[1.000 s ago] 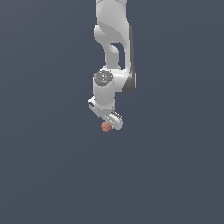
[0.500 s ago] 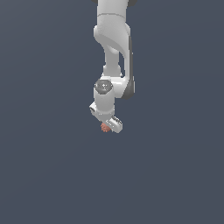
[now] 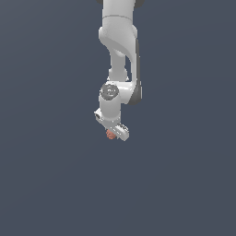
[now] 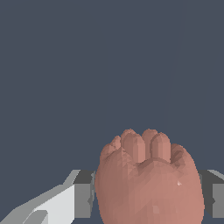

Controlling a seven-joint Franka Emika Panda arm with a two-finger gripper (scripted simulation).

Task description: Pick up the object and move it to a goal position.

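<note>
Between the two grey pads [image 4: 84, 199] of the gripper [image 3: 112, 132], the object [image 4: 148, 181] is clamped dead-centre, seen at six o'clock below the arm, so it is carried wherever the wrist is taken.

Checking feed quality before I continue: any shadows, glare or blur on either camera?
Exterior view: flat, even lighting, no cast shadows or glare, the object tiny under the pincer. Wrist view: sharp, no blur, the object fills the lower frame, faceted render, cropped at the edge.
</note>
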